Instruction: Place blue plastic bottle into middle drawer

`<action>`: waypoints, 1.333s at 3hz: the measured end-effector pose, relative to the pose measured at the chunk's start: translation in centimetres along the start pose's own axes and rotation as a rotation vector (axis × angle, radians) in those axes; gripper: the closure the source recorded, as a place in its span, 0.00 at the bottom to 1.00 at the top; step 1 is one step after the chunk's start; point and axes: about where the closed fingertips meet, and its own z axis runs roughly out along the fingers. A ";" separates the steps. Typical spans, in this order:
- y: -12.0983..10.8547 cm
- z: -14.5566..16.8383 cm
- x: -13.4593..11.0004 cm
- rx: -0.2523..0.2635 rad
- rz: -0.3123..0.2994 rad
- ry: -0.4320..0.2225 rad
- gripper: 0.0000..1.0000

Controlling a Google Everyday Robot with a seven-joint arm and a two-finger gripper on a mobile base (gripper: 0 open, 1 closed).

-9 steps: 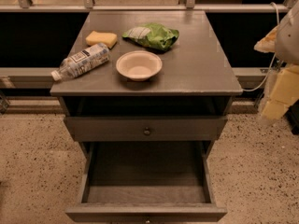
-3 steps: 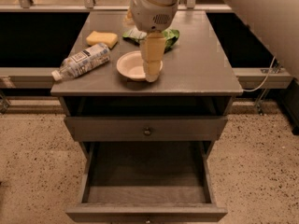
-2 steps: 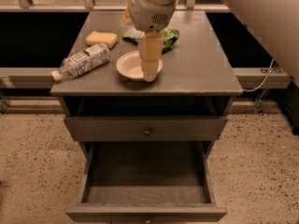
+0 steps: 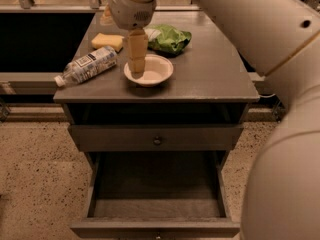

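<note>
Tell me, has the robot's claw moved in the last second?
Yes. The gripper slid left across the bowl, toward the blue plastic bottle.

The blue plastic bottle [image 4: 87,66], clear and crinkly with a white cap and a pale label, lies on its side near the counter's [image 4: 210,79] left front edge, cap pointing left. The middle drawer [image 4: 155,227] stands pulled out, its dark floor showing. The gripper [image 4: 136,64] hangs just right of the bottle.

The counter [image 4: 210,79] carries a blue plastic bottle [image 4: 87,65] lying at left, a bowl [image 4: 155,70] at centre, and an apparent sponge [image 4: 107,41] and green bag [image 4: 170,38] at far side. The tool [image 4: 136,66] hangs over the bowl.
</note>
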 end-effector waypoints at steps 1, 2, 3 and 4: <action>-5.4 5.8 -3.0 -0.071 -0.100 -0.035 0.00; -8.1 9.8 -4.9 -0.108 -0.144 -0.054 0.00; -9.4 13.0 -6.2 -0.144 -0.170 -0.049 0.00; -10.0 15.6 -6.2 -0.173 -0.163 -0.036 0.17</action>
